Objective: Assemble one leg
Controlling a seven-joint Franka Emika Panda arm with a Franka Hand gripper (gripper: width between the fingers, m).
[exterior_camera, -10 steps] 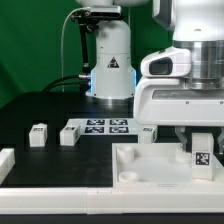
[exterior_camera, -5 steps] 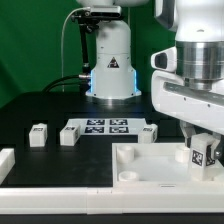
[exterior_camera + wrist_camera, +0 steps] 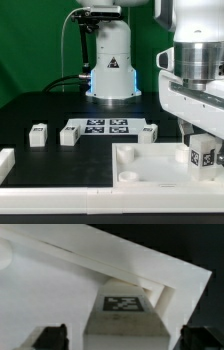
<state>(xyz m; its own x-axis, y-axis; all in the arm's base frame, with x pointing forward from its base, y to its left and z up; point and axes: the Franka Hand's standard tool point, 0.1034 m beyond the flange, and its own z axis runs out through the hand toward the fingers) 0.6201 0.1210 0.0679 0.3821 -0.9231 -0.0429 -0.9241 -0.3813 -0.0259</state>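
Note:
My gripper (image 3: pixel 203 141) hangs at the exterior view's right, over the right corner of the large white panel (image 3: pixel 150 168). It is opening around a small white leg (image 3: pixel 204 156) whose tag faces the camera; the leg stands tilted at that corner. In the wrist view the leg (image 3: pixel 123 308) runs out between my two dark fingertips (image 3: pixel 52 336), its tag on top, with the panel's raised rim (image 3: pixel 150 272) beyond it. The wrist view's gripper (image 3: pixel 125 339) straddles the leg. Three more legs lie on the black table (image 3: pixel 38 135), (image 3: pixel 68 134), (image 3: pixel 148 132).
The marker board (image 3: pixel 105 126) lies behind the loose legs. The robot base (image 3: pixel 110 60) stands at the back. A white block (image 3: pixel 5 160) sits at the exterior view's left edge. A white strip (image 3: pixel 60 205) runs along the front.
The hand has turned about its axis; the leg's tag has tilted with it. The loose legs have not moved.

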